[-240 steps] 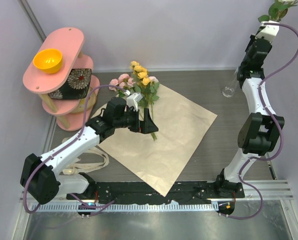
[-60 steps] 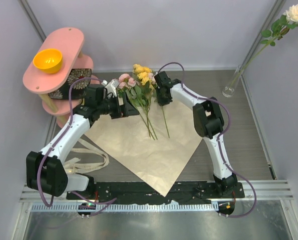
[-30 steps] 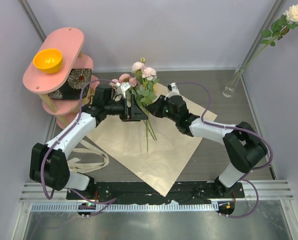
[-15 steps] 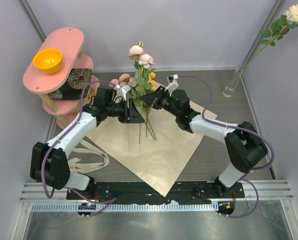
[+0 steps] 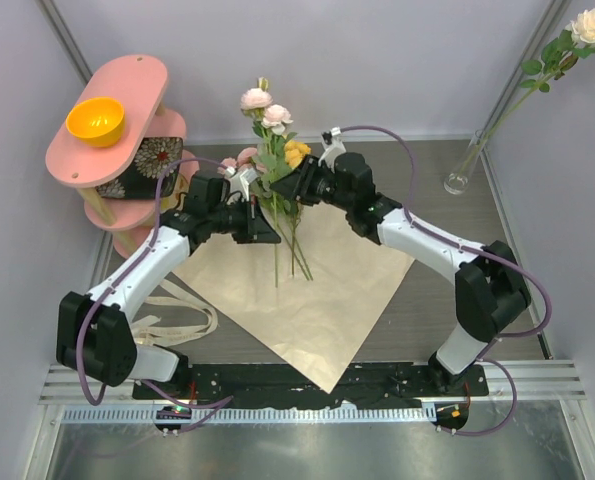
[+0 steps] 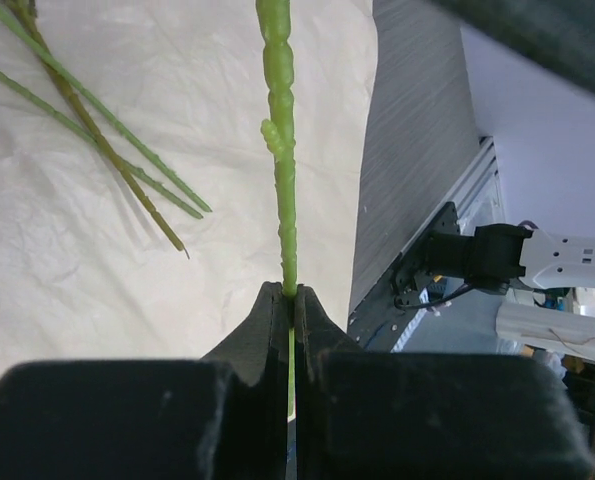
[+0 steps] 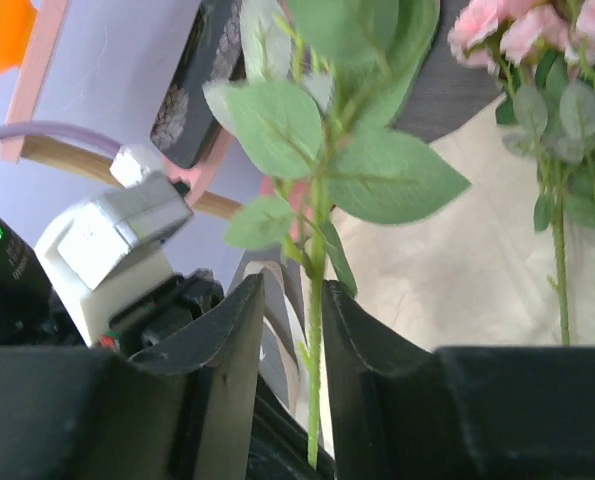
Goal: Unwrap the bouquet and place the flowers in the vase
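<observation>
Your left gripper [image 6: 289, 297] pinches a thin, light, bendy flower stem [image 6: 281, 150] above the kraft paper [image 6: 77, 250]. Your right gripper [image 7: 295, 296] straddles it, jaws apart. Hold bare stem gently; it likely kinks.

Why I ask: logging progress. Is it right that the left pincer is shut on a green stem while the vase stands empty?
Not quite. The vase is not empty: the top external view shows a cream rose standing in it. The left pincer is shut on a green stem.

Pale lilac walls [image 5: 397, 60] enclose a grey, perhaps wood-grained table [image 5: 497, 200]; a pink tiered shelf [image 5: 142, 85] stands left.
</observation>
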`<state>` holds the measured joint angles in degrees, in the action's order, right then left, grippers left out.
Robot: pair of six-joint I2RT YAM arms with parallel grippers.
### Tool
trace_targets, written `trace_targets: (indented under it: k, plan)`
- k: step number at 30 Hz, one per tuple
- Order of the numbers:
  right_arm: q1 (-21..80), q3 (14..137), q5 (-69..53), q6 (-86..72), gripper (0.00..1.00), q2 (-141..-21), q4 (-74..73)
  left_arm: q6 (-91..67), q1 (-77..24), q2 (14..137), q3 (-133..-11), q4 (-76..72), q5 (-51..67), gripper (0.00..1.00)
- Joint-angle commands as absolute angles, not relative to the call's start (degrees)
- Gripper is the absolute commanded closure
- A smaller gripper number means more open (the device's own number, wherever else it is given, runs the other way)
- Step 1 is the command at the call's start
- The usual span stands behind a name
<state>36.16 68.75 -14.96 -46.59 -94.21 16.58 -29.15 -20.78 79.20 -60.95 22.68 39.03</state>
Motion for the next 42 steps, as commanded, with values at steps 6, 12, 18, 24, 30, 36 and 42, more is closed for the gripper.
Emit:
trace_targets:
  k: [6, 12, 18, 24, 30, 36, 42]
  plan:
    - [29.97, 82.61, -29.79, -38.33, 0.45, -98.78, 0.35, -26.98, -21.27, 76.82, -62.84, 23.55, 36.21, 1.0]
    - [29.71, 89.46, -36.47, -32.35, 0.42, -102.12, -8.78, -26.81, -21.71, 77.17, -62.84, 23.55, 36.56, 1.0]
    - [29.79, 93.43, -41.56, -30.23, 0.46, -105.2, -12.22, -26.54, -22.24, 77.61, -63.02, 23.64, 37.18, 1.0]
    - [29.71, 94.66, -42.19, -29.27, 0.58, -106.7, -13.18, -26.11, -22.76, 77.52, -63.1, 23.91, 37.35, 1.0]
    - [29.79, 95.89, -43.42, -29.27, 0.74, -108.19, -13.1, -25.49, -23.64, 77.61, -63.28, 24.43, 36.92, 1.0]
    - [29.36, 96.07, -40.88, -26.73, 0.99, -106.27, -13.97, -25.05, -23.91, 78.22, -65.2, 27.24, 33.94, 1.0]
    - [28.12, 100.89, -7.07, -13.65, 0.99, -99.59, -27.67, -23.29, -23.91, 76.12, -66.28, 30.86, 29.1, 0.35]
